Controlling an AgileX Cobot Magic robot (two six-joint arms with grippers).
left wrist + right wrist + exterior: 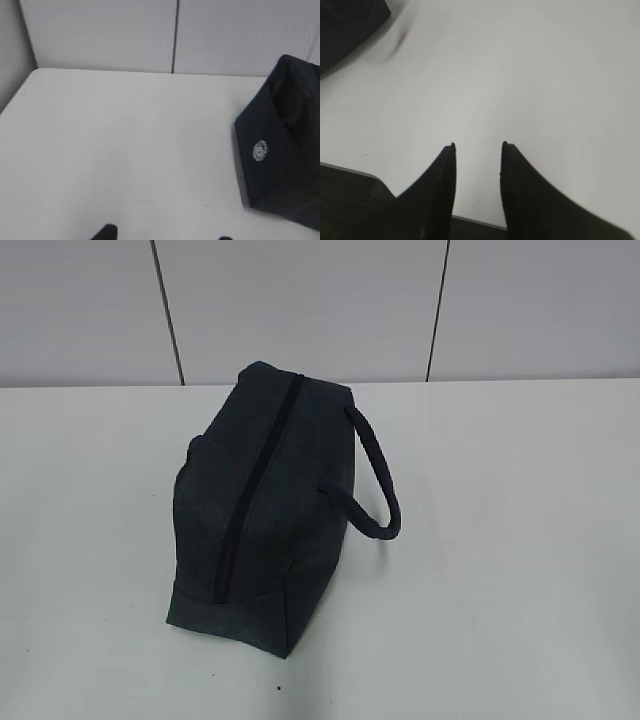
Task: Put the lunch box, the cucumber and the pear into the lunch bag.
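Note:
The dark navy lunch bag stands in the middle of the white table, its long zipper running shut along the top and its padded loop handle hanging to the right. The left wrist view shows one end of the lunch bag with a round white logo, well right of my left gripper, whose tips stand wide apart over bare table. My right gripper is open over the table near the front edge, with a corner of the lunch bag far off at upper left. The lunch box, the cucumber and the pear are out of view.
A pale panelled wall closes the back of the white table. In the right wrist view the table's near edge runs just below the fingers. Neither arm appears in the exterior view.

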